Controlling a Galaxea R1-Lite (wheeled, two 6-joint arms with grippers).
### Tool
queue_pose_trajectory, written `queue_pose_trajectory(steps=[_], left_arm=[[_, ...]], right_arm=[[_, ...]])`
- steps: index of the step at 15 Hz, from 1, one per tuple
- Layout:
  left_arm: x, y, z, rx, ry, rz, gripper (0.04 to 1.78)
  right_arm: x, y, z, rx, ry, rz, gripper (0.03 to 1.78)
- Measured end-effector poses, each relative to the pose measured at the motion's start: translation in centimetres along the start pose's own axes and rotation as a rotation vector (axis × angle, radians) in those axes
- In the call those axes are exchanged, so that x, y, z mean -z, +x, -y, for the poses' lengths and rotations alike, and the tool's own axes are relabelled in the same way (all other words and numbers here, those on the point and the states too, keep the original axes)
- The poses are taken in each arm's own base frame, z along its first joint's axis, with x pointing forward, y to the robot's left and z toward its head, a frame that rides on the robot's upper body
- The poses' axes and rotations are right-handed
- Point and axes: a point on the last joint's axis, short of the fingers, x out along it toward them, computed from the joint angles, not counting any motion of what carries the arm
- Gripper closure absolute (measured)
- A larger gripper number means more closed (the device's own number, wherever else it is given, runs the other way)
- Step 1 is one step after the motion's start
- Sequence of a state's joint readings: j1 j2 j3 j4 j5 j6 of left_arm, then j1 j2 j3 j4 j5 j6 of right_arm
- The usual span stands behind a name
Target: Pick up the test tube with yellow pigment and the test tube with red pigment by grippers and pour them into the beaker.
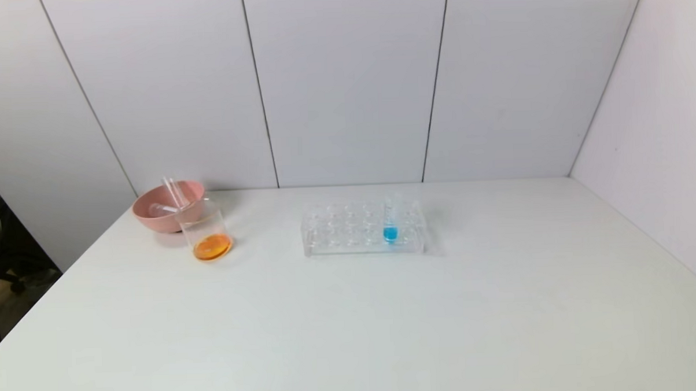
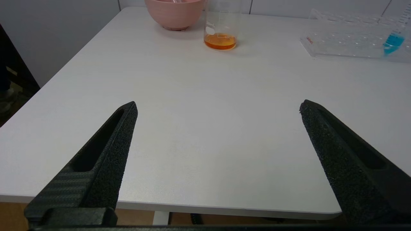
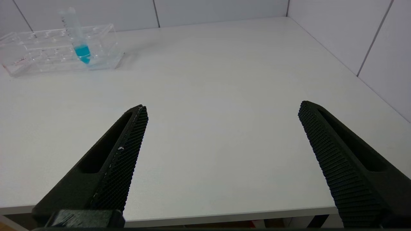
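Beside the pink bowl point(image 1: 160, 216), the beaker point(image 1: 206, 232) holds orange liquid.

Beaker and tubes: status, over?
Left gripper and right gripper open, empty, at near edge. Clear glass beaker holds orange liquid. Two clear tubes in pink bowl. Path clear.

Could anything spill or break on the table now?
Maybe. The clear glass beaker holding orange liquid stands right against the pink bowl, so a bump to one could tip the other. Two empty clear tubes lean loosely in that bowl and might roll out. The slim tube of blue liquid stands alone in the clear plastic rack; a knock could slosh it. Both grippers, left and right, hang open at the near table edge.
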State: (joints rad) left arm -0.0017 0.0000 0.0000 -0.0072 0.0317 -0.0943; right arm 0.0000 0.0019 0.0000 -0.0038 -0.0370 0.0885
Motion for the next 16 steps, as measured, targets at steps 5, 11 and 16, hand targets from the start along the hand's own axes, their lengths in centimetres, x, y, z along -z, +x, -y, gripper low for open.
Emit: queue_pose_trajectory(steps=[5,11,16], left_arm=[[0.0,0.0,0.0,0.0,0.0,0.0,0.06],[0.0,0.0,0.0,0.0,0.0,0.0,0.06],[0.0,0.0,0.0,0.0,0.0,0.0,0.06]], right_arm=[[0.0,0.0,0.0,0.0,0.0,0.0,0.1],[0.0,0.0,0.0,0.0,0.0,0.0,0.1],[0.0,0.0,0.0,0.0,0.0,0.0,0.1]])
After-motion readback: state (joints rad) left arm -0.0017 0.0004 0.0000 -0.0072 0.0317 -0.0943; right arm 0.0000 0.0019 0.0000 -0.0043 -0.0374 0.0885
